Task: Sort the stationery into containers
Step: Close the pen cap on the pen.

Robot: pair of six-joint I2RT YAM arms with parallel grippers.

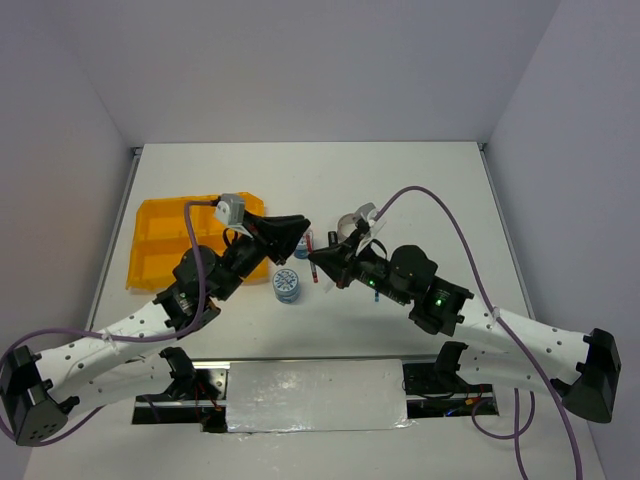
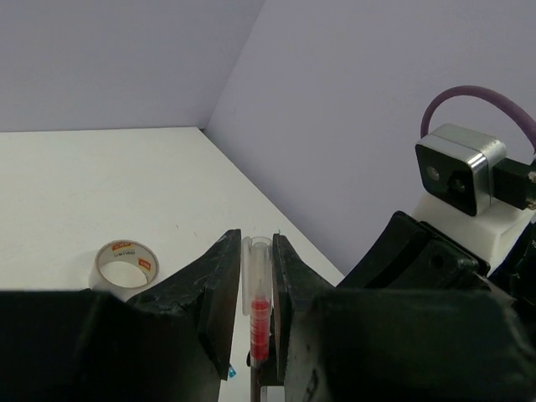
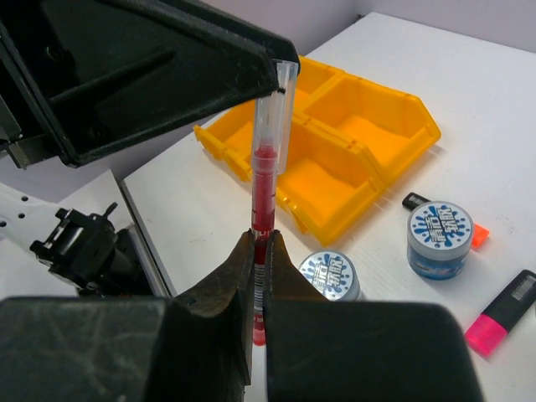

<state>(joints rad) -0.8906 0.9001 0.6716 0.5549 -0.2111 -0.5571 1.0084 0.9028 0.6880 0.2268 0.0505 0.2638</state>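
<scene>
**Q:** What are your fingers doing right now?

**A:** Both pairs are at the same thing. My right gripper (image 3: 260, 244) is clamping the red pen (image 3: 264, 180) low on its barrel. My left gripper (image 2: 255, 251) is open around the pen's clear capped end. The pen is bridging the gap between them in the air over the middle of the desk (image 1: 400, 180), and it is touching nothing else.

**Q:** Which step are you taking this to be?

**A:** I am reading it as a handover from right to left. The yellow-orange tray (image 1: 160, 225) is lying toward the left edge of the desk, on my left arm's side.

**Q:** How are you planning to do it well?

**A:** I am checking that my left pads are bearing squarely on the pen before my right fingers loosen at all. The cap looks smooth, so I am expecting it could slip, or even pull off the barrel. That means I am letting go gently with the right. I will be spreading those fingers just enough to clear the barrel, then backing straight away without twisting or tugging.

**Q:** And after that?

**A:** I am thinking about the carry toward the left edge. A blue-white tub (image 3: 331, 275) is sitting just beside the tray's near wall, so the pen should be travelling high enough to pass over it.
</scene>
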